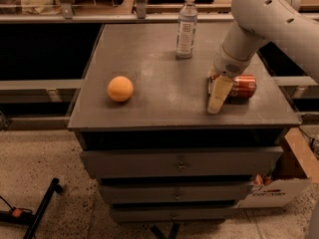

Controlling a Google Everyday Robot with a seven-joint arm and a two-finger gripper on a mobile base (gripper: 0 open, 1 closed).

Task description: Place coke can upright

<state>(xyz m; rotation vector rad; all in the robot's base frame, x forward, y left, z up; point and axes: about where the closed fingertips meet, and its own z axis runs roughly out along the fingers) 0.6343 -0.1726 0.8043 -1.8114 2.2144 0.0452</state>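
Coke can (243, 85) lies sideways on the bench (164, 101), just beside the gripper (216, 99). How the jaws stand, I cannot tell.

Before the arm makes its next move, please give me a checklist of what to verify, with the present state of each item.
1. Small red aluminium coke can upright: not ok, it lies on its side on the grey table top.
2. Pincer at the can: ok, it is low over the table, right beside the can.
3. Firm grip on the can: cannot tell.
4. Clear plastic water bottle out of the way: ok, it stands upright at the back.
5. Orange ball out of the way: ok, it rests far across the table.
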